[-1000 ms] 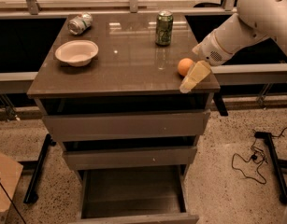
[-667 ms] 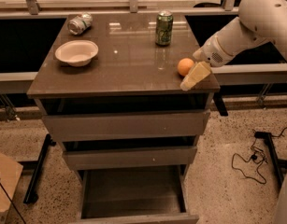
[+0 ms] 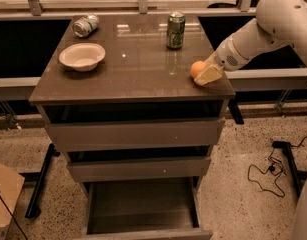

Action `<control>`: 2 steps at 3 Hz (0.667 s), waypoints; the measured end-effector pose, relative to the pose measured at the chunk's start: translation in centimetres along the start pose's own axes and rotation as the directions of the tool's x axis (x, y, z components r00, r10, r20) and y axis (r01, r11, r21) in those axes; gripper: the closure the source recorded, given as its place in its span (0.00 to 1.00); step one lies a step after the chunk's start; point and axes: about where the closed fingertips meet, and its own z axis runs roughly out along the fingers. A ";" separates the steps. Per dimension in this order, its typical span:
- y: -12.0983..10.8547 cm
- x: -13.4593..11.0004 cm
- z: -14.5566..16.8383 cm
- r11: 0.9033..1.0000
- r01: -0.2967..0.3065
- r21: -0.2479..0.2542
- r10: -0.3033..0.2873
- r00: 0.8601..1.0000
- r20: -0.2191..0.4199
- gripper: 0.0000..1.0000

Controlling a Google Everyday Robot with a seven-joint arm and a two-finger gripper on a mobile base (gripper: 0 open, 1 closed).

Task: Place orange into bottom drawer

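Note:
The orange (image 3: 195, 68) sits on the brown cabinet top (image 3: 133, 69) near its right front corner. My gripper (image 3: 205, 74) comes in from the right on a white arm and is right at the orange, its pale yellow tip in front of the fruit and touching or nearly touching it. The bottom drawer (image 3: 143, 233) is pulled open below, and its dark interior holds nothing I can see. The two upper drawers (image 3: 135, 134) are pushed in or only slightly out.
A beige bowl (image 3: 82, 56) stands at the left of the top. A green soda can (image 3: 175, 30) stands upright at the back. A crushed silver can (image 3: 86, 25) lies at the back left. A black cable (image 3: 270, 171) lies on the floor at right, a cardboard box (image 3: 3, 199) at left.
The upper arm has shifted slightly. The gripper stays at the orange, which has not moved.

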 end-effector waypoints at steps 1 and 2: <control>0.3 -0.9 -0.2 1.000 0.022 0.000 -0.022 1.000 0.014 0.86; 1.0 -2.2 -0.4 0.999 0.047 -0.003 -0.047 0.998 0.032 1.00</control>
